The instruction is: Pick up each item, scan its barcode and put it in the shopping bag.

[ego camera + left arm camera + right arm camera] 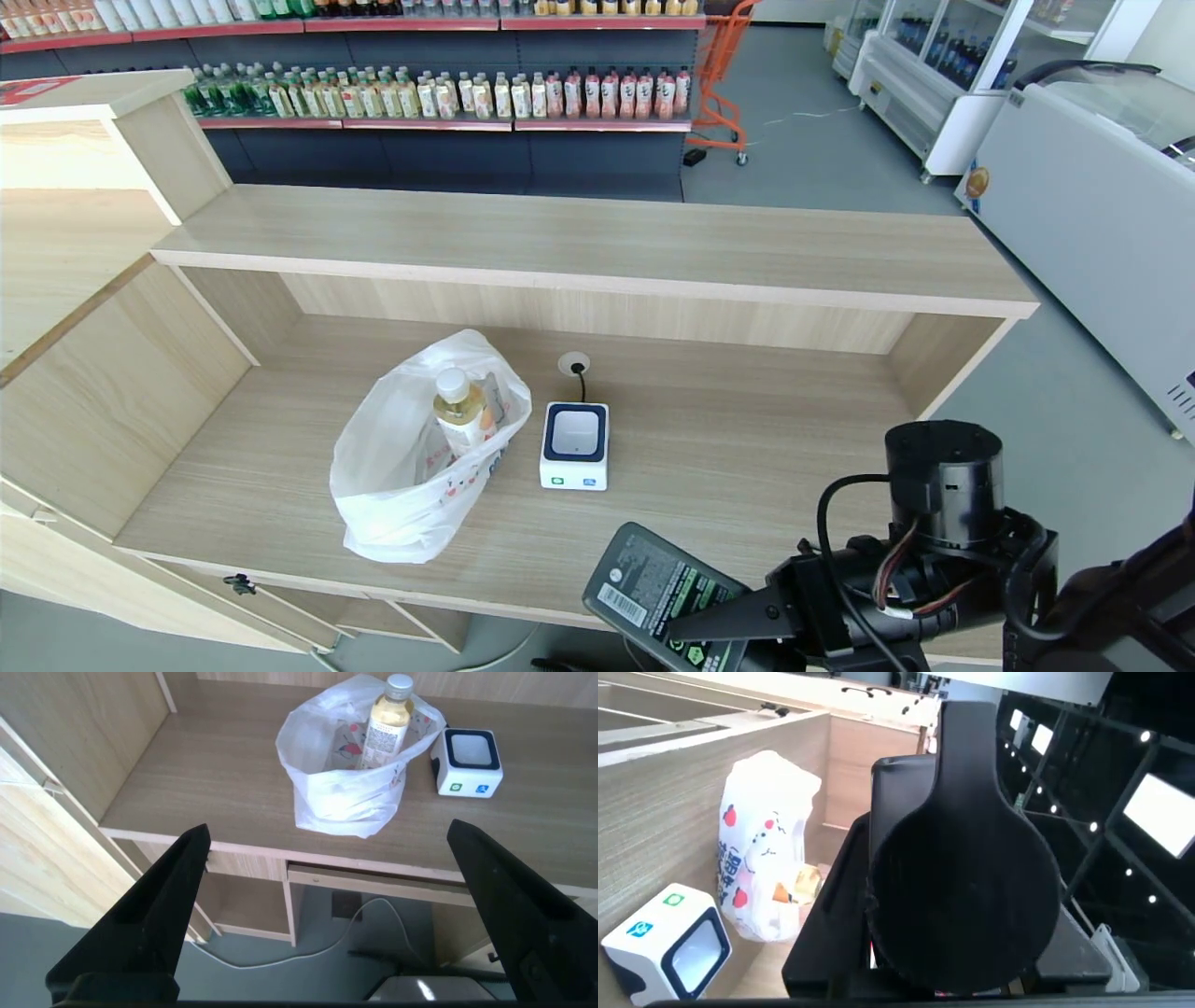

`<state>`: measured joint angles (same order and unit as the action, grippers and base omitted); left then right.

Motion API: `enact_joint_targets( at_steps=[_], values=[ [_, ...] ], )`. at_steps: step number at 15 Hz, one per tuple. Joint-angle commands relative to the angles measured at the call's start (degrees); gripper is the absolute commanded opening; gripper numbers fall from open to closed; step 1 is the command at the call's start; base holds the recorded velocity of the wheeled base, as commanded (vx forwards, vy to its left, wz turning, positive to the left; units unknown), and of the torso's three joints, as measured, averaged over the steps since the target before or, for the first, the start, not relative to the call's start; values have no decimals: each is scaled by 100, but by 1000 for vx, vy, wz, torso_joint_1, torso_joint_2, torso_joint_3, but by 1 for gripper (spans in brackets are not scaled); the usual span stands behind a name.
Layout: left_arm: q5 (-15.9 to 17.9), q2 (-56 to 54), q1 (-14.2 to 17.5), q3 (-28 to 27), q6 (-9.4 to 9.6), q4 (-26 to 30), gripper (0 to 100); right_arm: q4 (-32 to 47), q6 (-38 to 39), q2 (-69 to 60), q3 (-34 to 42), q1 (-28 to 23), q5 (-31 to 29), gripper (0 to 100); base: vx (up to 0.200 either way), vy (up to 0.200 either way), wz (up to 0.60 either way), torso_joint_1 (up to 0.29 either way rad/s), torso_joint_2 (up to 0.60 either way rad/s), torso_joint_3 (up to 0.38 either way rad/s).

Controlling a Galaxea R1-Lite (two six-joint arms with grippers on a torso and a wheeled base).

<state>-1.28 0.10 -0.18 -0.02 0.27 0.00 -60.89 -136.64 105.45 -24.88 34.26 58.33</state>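
Gripping a flat dark packet [644, 579] in right gripper [695, 627], nearward and right of scanner [574, 445], at the front edge of counter [747, 448]. Shows packet's white barcode label and green print facing up. Holds left gripper [327, 849] spread wide, nothing between the fingers, nearward of scanner. Shows white shopping bag [392, 485] just left of scanner, white-capped bottle [459, 411] upright inside.

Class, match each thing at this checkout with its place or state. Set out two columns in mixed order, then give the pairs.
1. bottle
2. scanner
3. dark packet
4. left gripper

A. held by the right gripper
B. open, empty
C. inside the shopping bag
D. on the counter, beside the bag

Pairs: 1-C, 2-D, 3-A, 4-B
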Motion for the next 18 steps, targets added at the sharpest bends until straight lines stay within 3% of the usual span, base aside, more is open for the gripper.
enact_joint_targets(
  at_steps=[1, 6, 8, 10, 11, 13, 15, 18],
  values=[
    [-4, -1, 1, 2, 0, 0, 100, -2, -3, 37, -34, 20, 3, 0, 0, 0, 0, 0, 0, 0],
    [-4, -1, 1, 2, 0, 0, 100, 7, 15, 46, -61, 20, 3, 0, 0, 0, 0, 0, 0, 0],
    [-4, -1, 1, -6, 0, 0, 100, 7, 542, -147, -96, 20, -6, 0, 0, 0, 0, 0, 0, 0],
    [-4, -1, 1, 2, 0, 0, 100, 7, 2432, -517, -96, -103, -147, 0, 0, 0, 0, 0, 0, 0],
    [-4, -1, 1, 2, 0, 0, 100, -2, 3232, -815, -61, -182, -551, 0, 0, 0, 0, 0, 0, 0],
    [-4, -1, 1, 2, 0, 0, 100, 104, 4427, -1659, 115, -1017, -1254, 0, 0, 0, 0, 0, 0, 0],
    [-4, -1, 1, 2, 0, 0, 100, 447, 6018, -1800, 212, -1466, -1272, 0, 0, 0, 0, 0, 0, 0],
    [-4, -1, 1, 2, 0, 0, 100, 411, 9059, -1984, -61, -1782, -1518, 0, 0, 0, 0, 0, 0, 0]
  ],
)
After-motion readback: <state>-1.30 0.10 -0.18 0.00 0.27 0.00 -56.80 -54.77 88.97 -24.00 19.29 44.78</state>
